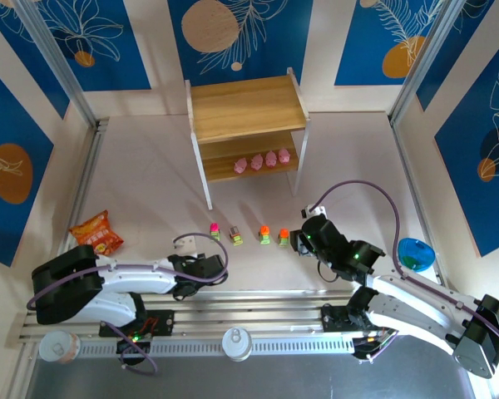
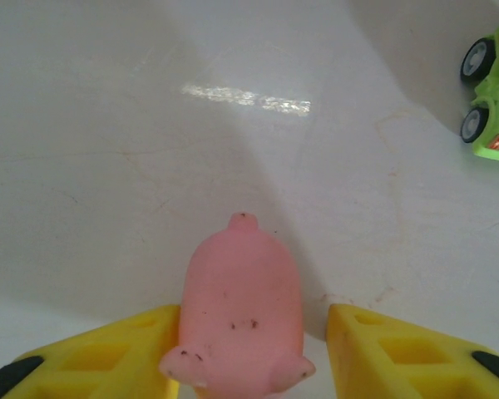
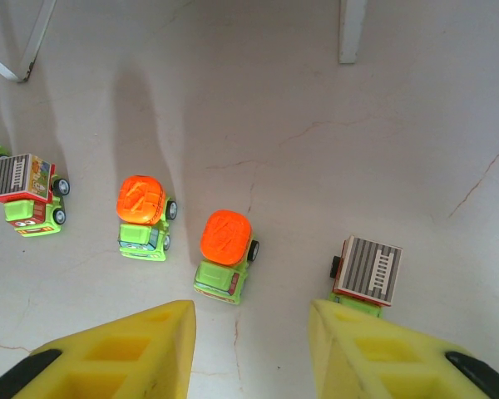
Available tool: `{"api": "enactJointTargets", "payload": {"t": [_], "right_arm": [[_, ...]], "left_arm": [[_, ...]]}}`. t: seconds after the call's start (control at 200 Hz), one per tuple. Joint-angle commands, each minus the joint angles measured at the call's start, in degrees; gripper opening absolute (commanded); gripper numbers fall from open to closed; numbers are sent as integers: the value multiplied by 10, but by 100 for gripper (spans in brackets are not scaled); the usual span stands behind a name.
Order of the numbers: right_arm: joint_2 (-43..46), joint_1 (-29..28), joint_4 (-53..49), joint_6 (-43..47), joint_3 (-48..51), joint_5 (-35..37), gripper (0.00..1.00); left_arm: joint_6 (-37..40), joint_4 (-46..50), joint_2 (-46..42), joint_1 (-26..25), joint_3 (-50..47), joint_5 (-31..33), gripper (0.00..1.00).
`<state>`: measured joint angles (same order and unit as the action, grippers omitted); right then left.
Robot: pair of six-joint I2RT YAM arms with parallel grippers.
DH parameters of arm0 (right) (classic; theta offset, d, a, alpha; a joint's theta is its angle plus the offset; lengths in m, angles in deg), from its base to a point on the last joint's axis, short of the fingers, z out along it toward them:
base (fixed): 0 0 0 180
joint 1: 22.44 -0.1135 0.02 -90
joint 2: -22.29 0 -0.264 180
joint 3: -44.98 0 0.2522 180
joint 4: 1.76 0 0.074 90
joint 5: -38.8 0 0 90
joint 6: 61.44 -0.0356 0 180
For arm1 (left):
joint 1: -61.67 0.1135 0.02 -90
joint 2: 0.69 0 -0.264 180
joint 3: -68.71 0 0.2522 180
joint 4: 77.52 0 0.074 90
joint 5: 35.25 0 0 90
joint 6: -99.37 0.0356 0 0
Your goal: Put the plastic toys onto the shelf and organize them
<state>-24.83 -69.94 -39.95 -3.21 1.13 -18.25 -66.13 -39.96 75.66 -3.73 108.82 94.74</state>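
Blue patterned panels enclose a pale table (image 1: pixel 150 166), with the shelf (image 1: pixel 248 108) at upper centre of the overhead view. Four pink pigs (image 1: pixel 261 160) stand in a row on its lower board, with room at the row's left end. The step in hand appears to be the grasp of the fifth pig (image 2: pixel 241 307), which lies on the table at the bottom centre of the left wrist view. The left claw (image 2: pixel 254 314) brackets it without yet clamping: the frame-left finger (image 2: pixel 108 357) touches its flank and a narrow gap shows at the other. Close until both fingers bear evenly, since the rounded body could slip forward, then lift straight up. A green car (image 2: pixel 492 91) stands near, at upper right of that view. The row of cars (image 1: pixel 249 234) lies between the claw and the shelf, so carry the pig over them. The right claw (image 3: pixel 251 312) is released and empty, low over an orange-topped car (image 3: pixel 224 253) and a grey-topped car (image 3: pixel 364 274). A snack bag (image 1: pixel 97 233) and a blue bowl (image 1: pixel 417 253) sit well apart at the frame sides.
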Motion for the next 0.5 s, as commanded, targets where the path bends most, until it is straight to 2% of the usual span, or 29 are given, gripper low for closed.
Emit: {"api": "enactJointTargets", "payload": {"t": [0.0,0.495], "right_arm": [[1,-3,7,4,-2,-2,41],[1,-3,6,4,-2,-2,40]], "left_arm": [[6,2,8,8,-4,-4,46],[8,4,7,8,-5,0,39]]}}
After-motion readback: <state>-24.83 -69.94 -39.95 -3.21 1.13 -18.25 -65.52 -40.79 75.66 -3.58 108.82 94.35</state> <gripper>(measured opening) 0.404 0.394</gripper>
